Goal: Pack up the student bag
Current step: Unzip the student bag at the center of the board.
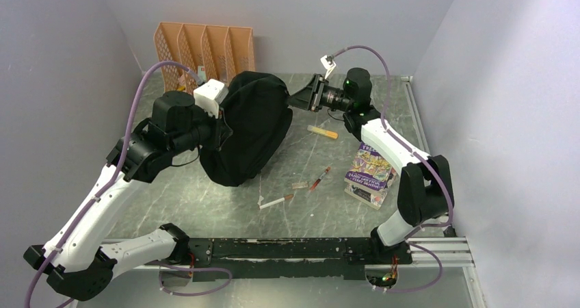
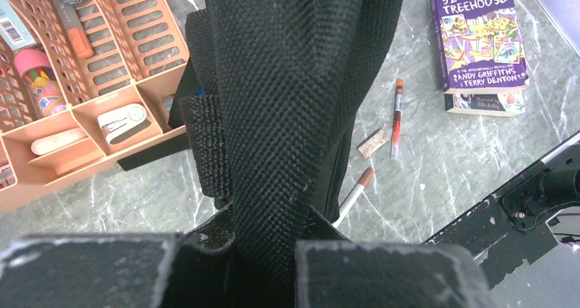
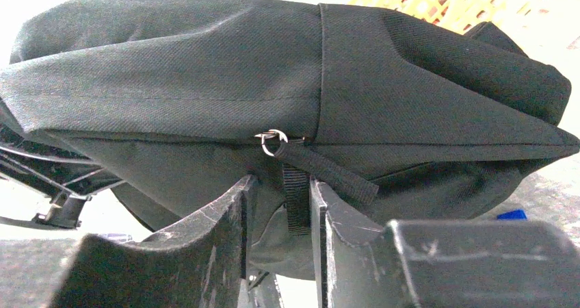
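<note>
Webbing zip pull (image 3: 295,191) hangs between the right gripper's (image 3: 279,205) parted jaws, unpinched. The left gripper (image 2: 265,250) clamps the student bag (image 1: 249,130), held up above the table's (image 1: 328,212) middle. Pinch the webbing squarely, then draw along the seam.
</note>
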Robot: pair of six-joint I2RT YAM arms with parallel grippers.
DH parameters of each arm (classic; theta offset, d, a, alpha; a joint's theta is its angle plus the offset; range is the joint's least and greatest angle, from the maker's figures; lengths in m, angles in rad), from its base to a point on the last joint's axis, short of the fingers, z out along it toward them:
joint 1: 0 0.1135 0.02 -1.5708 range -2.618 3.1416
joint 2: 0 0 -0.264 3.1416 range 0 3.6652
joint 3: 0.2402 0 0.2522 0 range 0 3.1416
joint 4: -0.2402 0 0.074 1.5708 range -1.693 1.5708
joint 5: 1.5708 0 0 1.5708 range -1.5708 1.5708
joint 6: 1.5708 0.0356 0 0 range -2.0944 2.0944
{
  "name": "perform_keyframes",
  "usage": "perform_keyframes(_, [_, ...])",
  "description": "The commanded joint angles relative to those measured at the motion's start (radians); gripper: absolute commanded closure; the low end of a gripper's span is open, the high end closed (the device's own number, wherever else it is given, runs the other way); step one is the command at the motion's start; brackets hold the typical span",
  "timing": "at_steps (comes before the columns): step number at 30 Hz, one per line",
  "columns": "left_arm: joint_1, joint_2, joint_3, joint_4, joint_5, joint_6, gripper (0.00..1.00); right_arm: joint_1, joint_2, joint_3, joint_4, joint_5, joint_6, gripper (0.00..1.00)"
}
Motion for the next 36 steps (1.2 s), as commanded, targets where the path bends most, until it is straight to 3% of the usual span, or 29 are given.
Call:
perform_keyframes(1, [0.008,-0.023,-0.001,0.08,0.042,0.008,0.95,0.006,0.021,0.044,0.01,-0.001,-0.009,0.63])
perform_keyframes(7, [0.008,-0.031,-0.002,0.082,0.037,0.01,0.95,0.012,0.012,0.054,-0.067,0.063,-0.074,0.64])
perform_keyframes(12, [0.008,-0.033,-0.011,0.083,0.035,0.007,0.95,0.012,-0.005,0.056,-0.064,0.056,-0.087,0.87])
perform_keyframes(17, [0.008,-0.041,-0.017,0.087,0.025,0.006,0.95,0.011,-0.044,0.039,-0.022,0.025,-0.092,1.0])
perform_keyframes(29, [0.008,-0.036,-0.027,0.094,0.022,-0.005,0.95,0.013,-0.091,0.034,0.04,-0.103,-0.08,1.0])
perform_keyframes(33, [0.008,-0.026,-0.03,0.101,0.034,-0.009,0.95,0.041,-0.101,0.086,-0.05,-0.111,-0.159,1.0])
perform_keyframes(36, [0.008,-0.022,-0.033,0.11,0.051,-0.01,0.85,0.084,-0.105,0.139,-0.13,-0.099,-0.241,1.0])
